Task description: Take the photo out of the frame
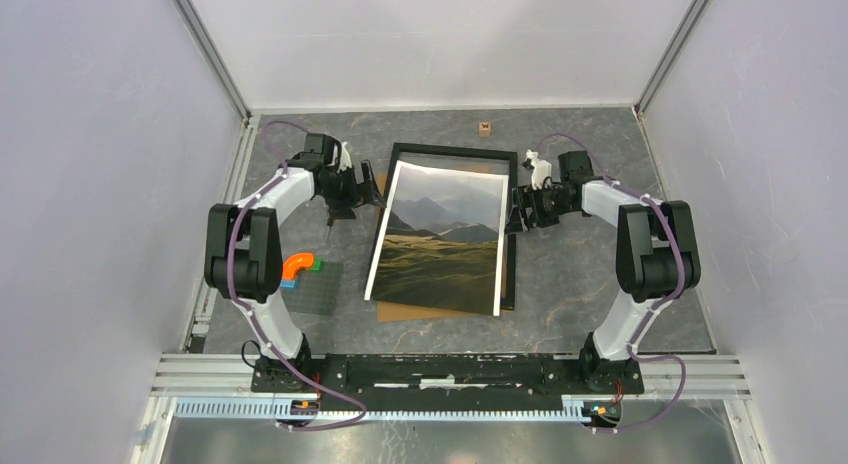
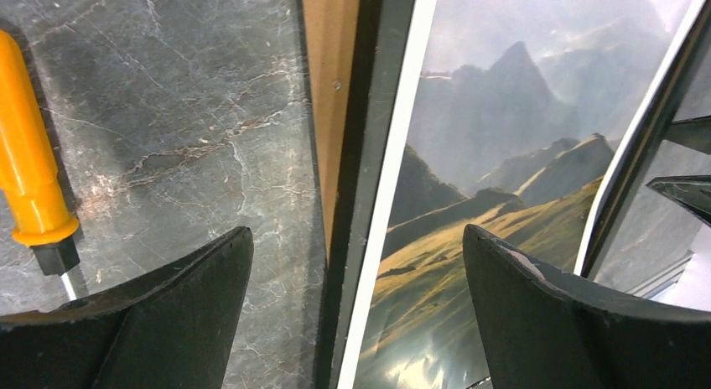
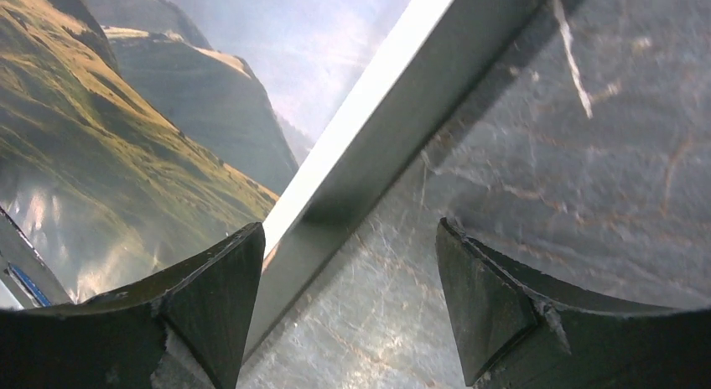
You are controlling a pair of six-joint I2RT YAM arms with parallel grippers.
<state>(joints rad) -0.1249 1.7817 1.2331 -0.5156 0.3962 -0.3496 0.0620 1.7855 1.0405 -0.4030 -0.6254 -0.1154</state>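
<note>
Two arms reach inward in the overhead view, elbows bent outward and wrists turned toward each other over the far half of the table (image 1: 600, 284). I have the left gripper (image 1: 368, 187) at the left side of the frame (image 1: 455, 150) and the right gripper (image 1: 512, 209) at its right side. The photo (image 1: 440, 244) lies face up over the frame in the table's middle, slightly skewed, with a brown board (image 1: 430, 312) showing past its near end. Toward the right edge the table is bare. A small wooden block (image 1: 485, 128) sits by the far edge. A dark baseplate (image 1: 318, 289) with an orange piece (image 1: 295, 268) sits toward the left edge.

Through the left wrist I see its fingers (image 2: 168, 322) spread wide, one over bare table, the other over the photo. The frame's dark left border and the photo's white edge run between them, gripped by neither. An orange-handled screwdriver (image 2: 29, 179) lies on the table just left of them.

Through the right wrist the fingers (image 3: 495, 313) also stand wide apart. One is above the photo and one above bare table, with the frame's border passing between, untouched. I cannot tell whether the photo lies fully flat.
</note>
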